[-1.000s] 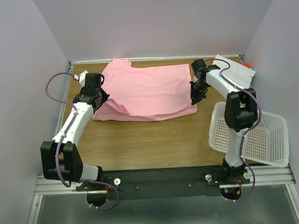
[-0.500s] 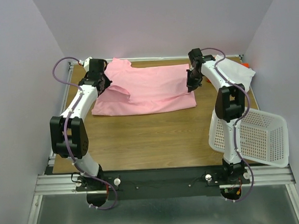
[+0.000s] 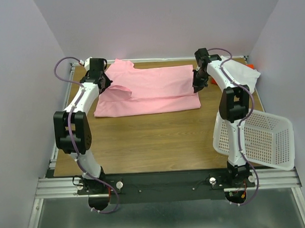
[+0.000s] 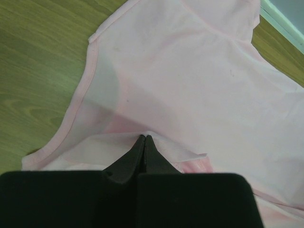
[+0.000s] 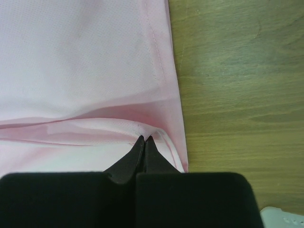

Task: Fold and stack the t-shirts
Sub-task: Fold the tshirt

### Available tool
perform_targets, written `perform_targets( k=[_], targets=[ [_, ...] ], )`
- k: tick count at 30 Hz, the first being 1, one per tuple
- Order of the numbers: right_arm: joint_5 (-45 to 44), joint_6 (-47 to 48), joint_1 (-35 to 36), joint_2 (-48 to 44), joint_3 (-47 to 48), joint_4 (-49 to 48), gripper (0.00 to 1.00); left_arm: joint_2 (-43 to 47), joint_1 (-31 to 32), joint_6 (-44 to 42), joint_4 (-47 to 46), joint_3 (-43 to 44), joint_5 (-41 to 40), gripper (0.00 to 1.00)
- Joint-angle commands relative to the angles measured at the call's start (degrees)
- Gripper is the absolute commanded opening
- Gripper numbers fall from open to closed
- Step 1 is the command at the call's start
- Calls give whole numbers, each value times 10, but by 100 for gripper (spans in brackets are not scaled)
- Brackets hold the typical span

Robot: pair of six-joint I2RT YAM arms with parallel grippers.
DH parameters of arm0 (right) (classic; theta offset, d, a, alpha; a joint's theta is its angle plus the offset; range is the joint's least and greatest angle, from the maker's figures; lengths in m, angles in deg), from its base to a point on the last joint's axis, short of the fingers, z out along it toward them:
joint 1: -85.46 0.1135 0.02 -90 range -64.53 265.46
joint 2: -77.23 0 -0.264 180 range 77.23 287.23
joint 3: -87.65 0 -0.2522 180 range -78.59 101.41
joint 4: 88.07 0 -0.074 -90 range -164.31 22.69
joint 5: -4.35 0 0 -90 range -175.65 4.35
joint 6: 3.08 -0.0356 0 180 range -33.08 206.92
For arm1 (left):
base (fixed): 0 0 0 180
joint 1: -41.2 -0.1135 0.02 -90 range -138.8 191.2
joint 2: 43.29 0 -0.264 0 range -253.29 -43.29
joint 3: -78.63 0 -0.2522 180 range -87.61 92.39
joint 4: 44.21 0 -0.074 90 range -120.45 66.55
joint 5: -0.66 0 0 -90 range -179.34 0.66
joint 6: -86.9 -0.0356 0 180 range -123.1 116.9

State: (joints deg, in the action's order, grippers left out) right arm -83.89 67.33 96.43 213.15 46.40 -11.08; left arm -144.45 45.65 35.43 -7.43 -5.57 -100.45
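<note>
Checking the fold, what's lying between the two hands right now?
Only the pink t-shirt, spanning from the left hand to the right hand, both pinching it; the top view shows this.

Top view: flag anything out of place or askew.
The white perforated basket looks tilted and hangs past the table's right edge near the front. The pink t-shirt looks fine.
</note>
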Motion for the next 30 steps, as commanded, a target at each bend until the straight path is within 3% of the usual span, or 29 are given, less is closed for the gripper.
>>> perform_targets(
  k=[1, 9, 14, 16, 17, 18, 19, 21, 22, 25, 30],
  targets=[
    [-15, 3, -8, 25, 25, 15, 0, -26, -5, -11, -10, 25, 14, 0],
    [-14, 9, -14, 44, 40, 15, 1, -67, -13, -24, -15, 65, 14, 0],
    [-15, 11, -16, 59, 64, 15, 7, -117, -17, -35, -14, 102, 22, 0],
    [-12, 14, -16, 66, 82, 15, 14, -139, -22, -38, -13, 123, 31, 16],
    [-12, 15, -16, 67, 89, 15, 25, -145, -24, -38, -12, 129, 34, 35],
    [-15, 18, -16, 69, 98, 16, 32, -151, -29, -38, -11, 143, 36, 43],
    [-14, 18, -16, 69, 113, 14, 48, -159, -30, -40, -11, 150, 40, 45],
    [-15, 21, -16, 65, 124, 14, 60, -163, -30, -47, -9, 170, 41, 58],
    [-15, 22, -16, 56, 126, 11, 68, -164, -30, -50, -8, 175, 43, 58],
    [-15, 25, -16, 31, 110, -2, 74, -156, -30, -65, -9, 178, 60, 59],
    [27, 32, -16, -13, 43, -26, 75, -128, -17, -86, -38, 118, 107, 59]
  ],
)
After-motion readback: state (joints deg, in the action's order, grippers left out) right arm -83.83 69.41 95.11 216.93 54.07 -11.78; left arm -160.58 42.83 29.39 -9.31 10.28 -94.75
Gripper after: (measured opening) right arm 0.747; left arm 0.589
